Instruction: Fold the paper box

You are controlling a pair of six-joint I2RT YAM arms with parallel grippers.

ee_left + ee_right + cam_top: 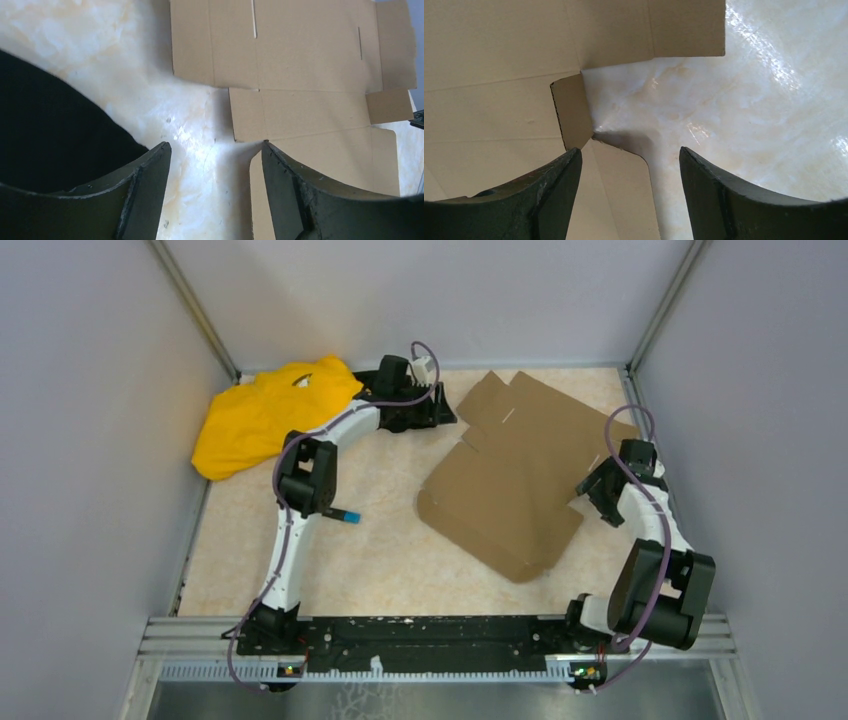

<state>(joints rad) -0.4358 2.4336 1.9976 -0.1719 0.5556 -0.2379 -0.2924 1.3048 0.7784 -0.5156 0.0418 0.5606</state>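
Brown cardboard, the paper box (505, 480), lies as a flat die-cut sheet on the marbled worktop (370, 560), right of centre, with its flaps and slits showing. We see our left tool (215, 147) spread wide and empty by the sheet's far-left edge, beside a black cloth (50, 130). Our right tool (630, 152) is likewise spread and empty at the sheet's right edge. A yellow cloth (265, 415) lies far left.

Paper box (510, 480) flat on table (380, 560), right of centre, cloth (265, 415) far left, left hand (215, 150) between
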